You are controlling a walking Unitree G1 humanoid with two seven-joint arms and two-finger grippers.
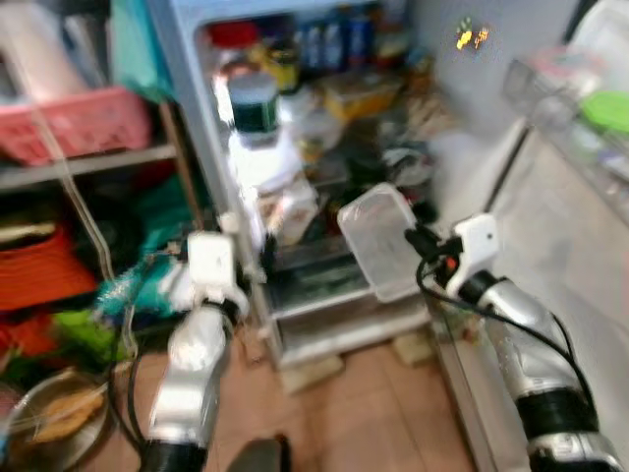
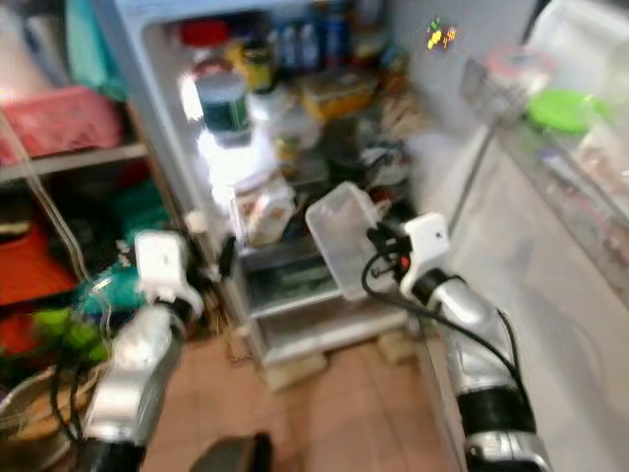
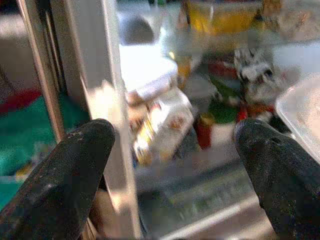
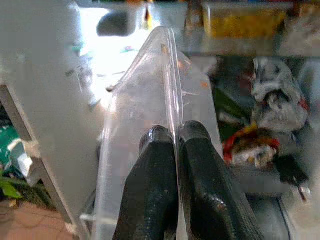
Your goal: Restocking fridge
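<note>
We pinch the clear container (image 1: 381,241) by its rim in our right claw (image 4: 176,137), ready for the fridge (image 1: 211,147); left claw (image 3: 172,150) released.

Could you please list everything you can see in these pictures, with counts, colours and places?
Fridge: one, pale, open, straight ahead.
Clear container: one, see-through, pinched at its rim by the right gripper, before the fridge's lower shelves.
Jar: one, dark green with a white lid, upper left of the fridge.
Bottles: several, blue, top shelf; blurred, count unclear.
Yellow box: one, upper shelf.
Pink basket: one, on the rack left of the fridge.
Orange basket: one, lower on that rack.
Metal bowl: one, on the floor at far left.
Green lid: one, in the door shelf at right.
Left gripper: open, by the fridge's left edge.
Right gripper: shut on the container.
</note>
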